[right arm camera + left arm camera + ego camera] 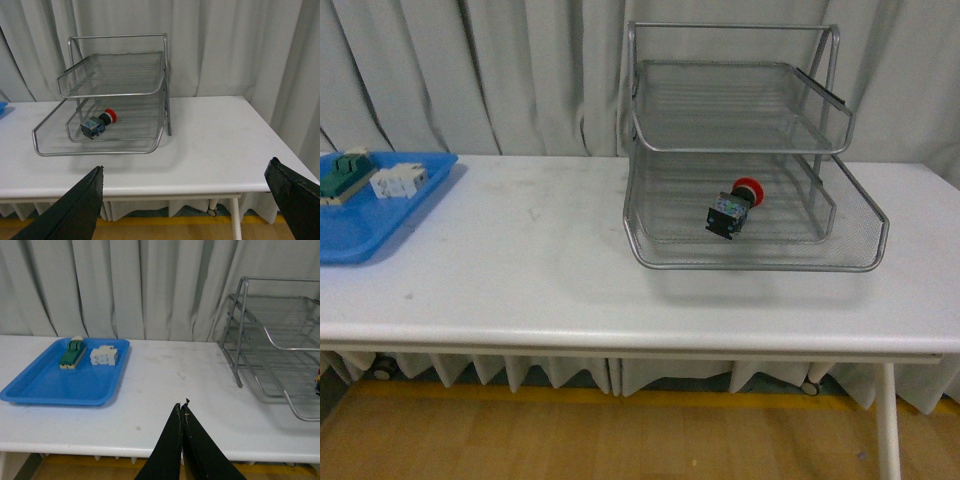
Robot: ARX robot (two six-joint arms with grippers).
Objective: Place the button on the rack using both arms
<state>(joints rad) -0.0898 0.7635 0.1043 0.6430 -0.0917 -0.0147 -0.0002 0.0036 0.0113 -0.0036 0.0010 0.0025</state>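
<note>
The button (733, 207), red cap on a black-and-blue body, lies on its side in a lower tier of the silver wire rack (840, 262) on the white table. The right wrist view shows the same button (98, 123) inside the rack (95, 150). Only a sliver of it shows at the edge of the left wrist view, inside the rack's lower tier. Neither arm shows in the front view. My left gripper (182, 404) is shut and empty, above the table's front edge. My right gripper (185, 172) is wide open and empty, held back from the table's front edge.
A flat blue tray (360, 235) sits at the table's left end, holding a green block (346, 174) and a white blocky part (397, 181). Grey curtains hang behind the table. The table's right edge (280, 145) lies to the right of the rack.
</note>
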